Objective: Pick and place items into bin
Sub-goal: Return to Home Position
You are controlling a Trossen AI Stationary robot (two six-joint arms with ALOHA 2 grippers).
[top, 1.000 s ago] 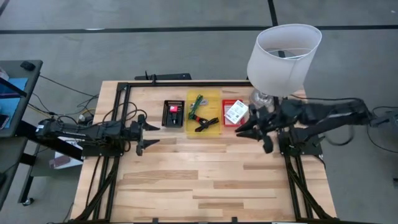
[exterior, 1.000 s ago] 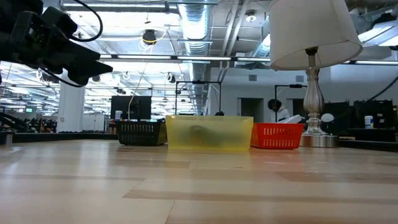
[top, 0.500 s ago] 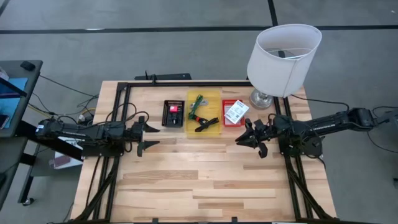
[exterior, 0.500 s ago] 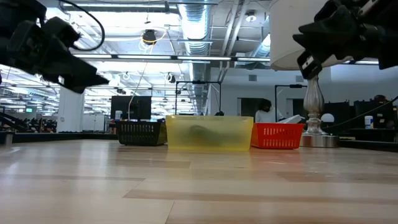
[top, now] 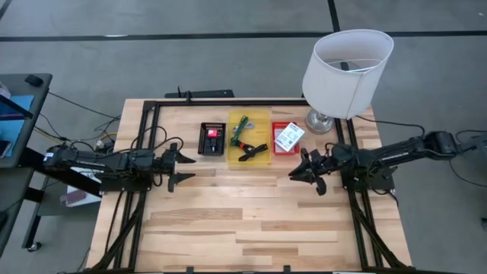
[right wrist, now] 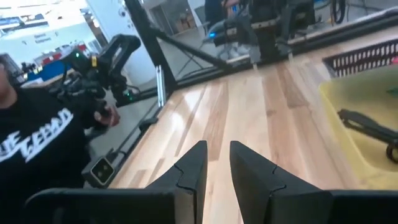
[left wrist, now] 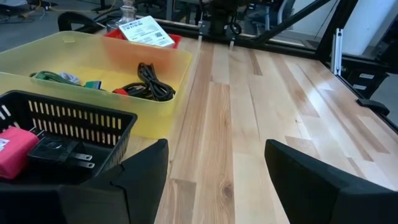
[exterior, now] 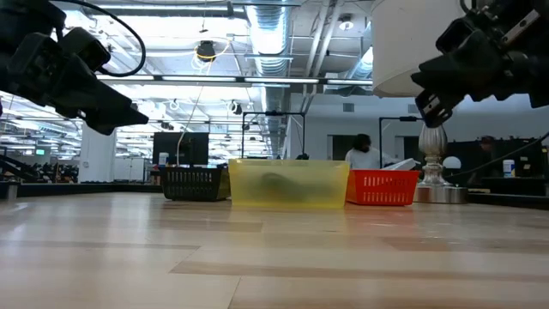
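Note:
Three bins stand in a row at the table's far side. The black basket [top: 212, 140] holds a pink-red block [left wrist: 12, 152] and a black plug. The yellow tray [top: 262, 118] holds a green cord, a grey-white one and a black cord [left wrist: 148, 89]. The red basket [top: 277, 149] holds the flat white labelled packet [top: 289, 136], which leans on its rim. My left gripper [top: 183, 166] hovers open near the table's left side, short of the black basket. My right gripper [top: 303, 172] hovers near the red basket's near side, empty, with a narrow gap between its fingers [right wrist: 217, 149].
A white-shaded lamp [top: 346, 65] stands on the far right corner, beside the red basket. A black frame rail [top: 228, 102] runs along the far edge. A person in a black shirt [right wrist: 37, 143] shows beyond the table's near edge. Bare wood [top: 243, 221] fills the near half.
My right gripper has drawn back from above the red basket toward the near edge and come down into the low view, then held almost still. My left gripper has sunk a little. The white packet stays in the red basket.

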